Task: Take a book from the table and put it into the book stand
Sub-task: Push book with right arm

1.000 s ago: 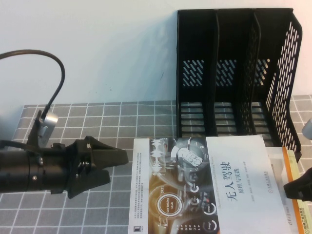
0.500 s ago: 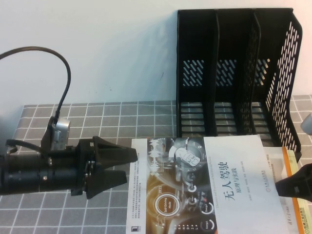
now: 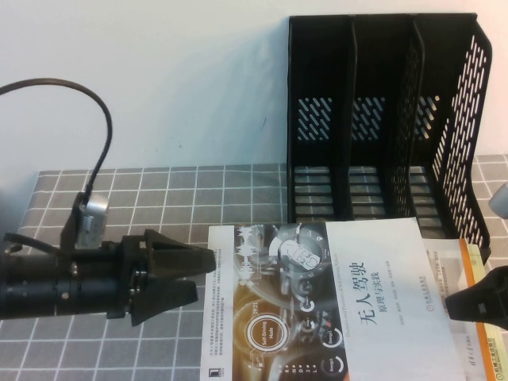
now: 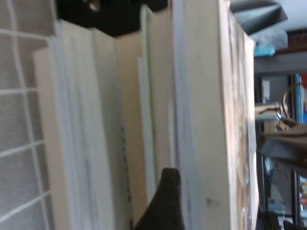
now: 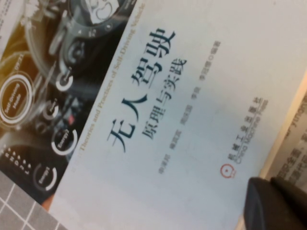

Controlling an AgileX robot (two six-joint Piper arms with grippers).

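The book [image 3: 333, 302] lies flat on the table [image 3: 159, 190], on top of a stack, at 6 o'clock from the book stand [image 3: 381, 119], whose three compartments are empty. The left gripper [image 3: 202, 274] sits at the book's 9 o'clock edge with fingers spread, one above and one below, apparently to clamp or lift that edge. The right gripper [image 3: 452, 305] rests at the book's 3 o'clock edge, probably bracing it; whether it is spread cannot be told.

Book cover [image 5: 158, 120], beside right gripper [image 5: 276, 203]: title "无人驾驶" and "Theories and Practices of Self-Driving Vehicle" are printed.
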